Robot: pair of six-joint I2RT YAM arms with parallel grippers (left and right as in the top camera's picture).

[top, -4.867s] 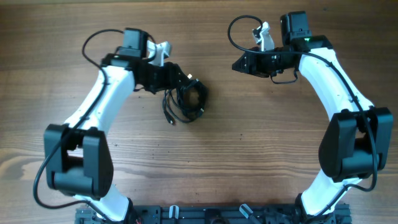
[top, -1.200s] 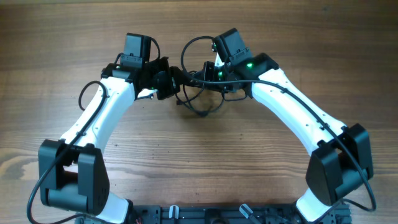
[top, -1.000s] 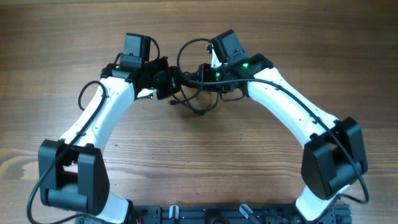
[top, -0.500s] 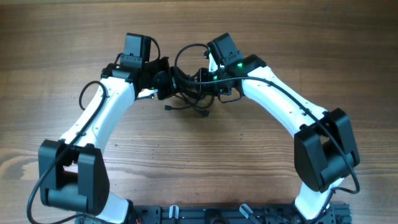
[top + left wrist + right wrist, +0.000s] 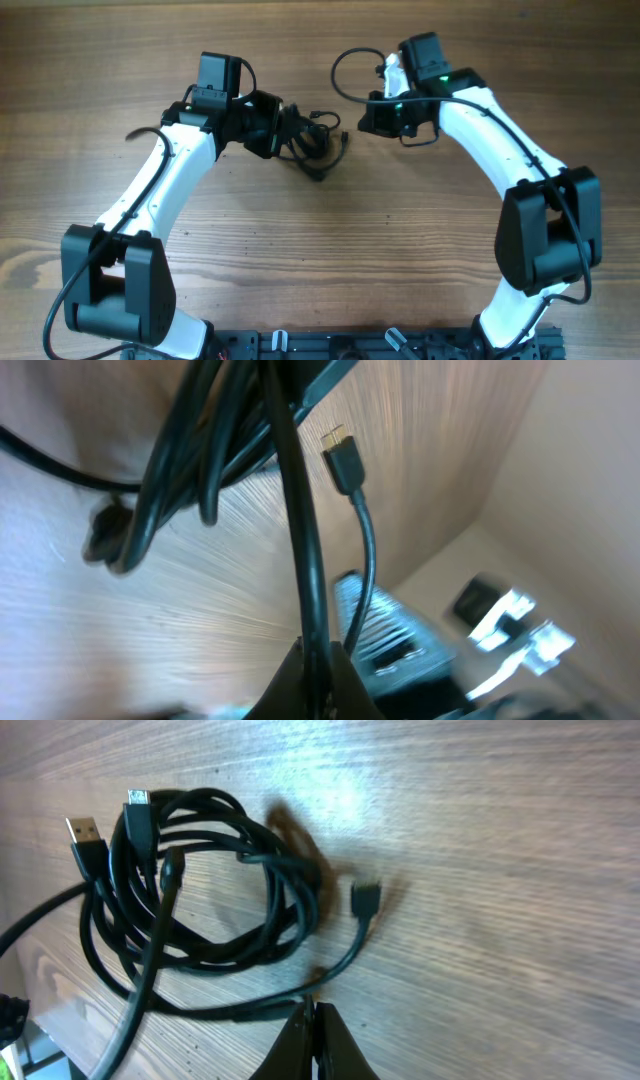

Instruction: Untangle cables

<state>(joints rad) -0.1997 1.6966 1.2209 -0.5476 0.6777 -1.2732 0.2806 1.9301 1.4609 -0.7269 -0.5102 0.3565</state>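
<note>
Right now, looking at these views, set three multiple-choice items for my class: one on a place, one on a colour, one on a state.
1. Where is the tangle of cables? A at the left gripper; B far from both arms; C out of the picture.
2. Their colour? A white; B black; C red.
3. The left gripper is: A wide open; B shut on a cable; C out of view.
Answers: 1 A, overhead the tangle starts at its fingertips; 2 B, every cord is black; 3 B, its wrist view shows a cord pinched between its fingers.

Both arms bowed inward, left hand [image 5: 288, 131] pinched closed, right hand [image 5: 368, 113] closed, tips facing
</note>
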